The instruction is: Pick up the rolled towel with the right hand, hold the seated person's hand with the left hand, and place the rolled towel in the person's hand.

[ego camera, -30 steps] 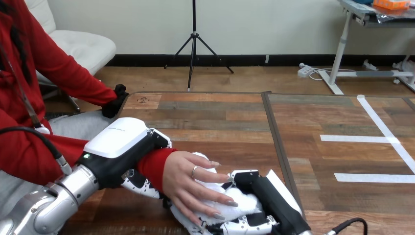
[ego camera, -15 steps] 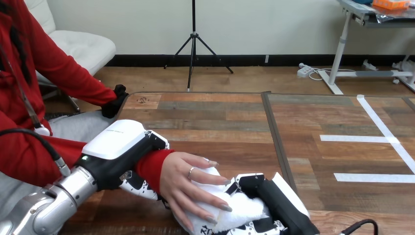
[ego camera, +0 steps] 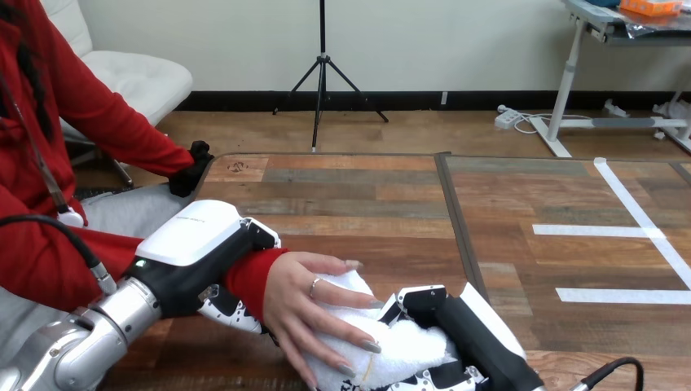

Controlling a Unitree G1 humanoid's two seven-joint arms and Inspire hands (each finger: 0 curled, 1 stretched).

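Observation:
The white rolled towel lies at the table's near edge, under the person's hand, whose fingers lie curved over it. My right hand comes in from the bottom right and is shut on the towel's right end, fingers curled round it. My left hand sits over the person's wrist at the red sleeve, with its fingers curled underneath the wrist.
The wooden table stretches away ahead of the hands. White tape lines mark its right part. A dark seam runs front to back through the tabletop.
My right hand and the towel have slid a little right and toward the near edge. The person's fingers reach less far over the towel. My left hand has stayed on the wrist.

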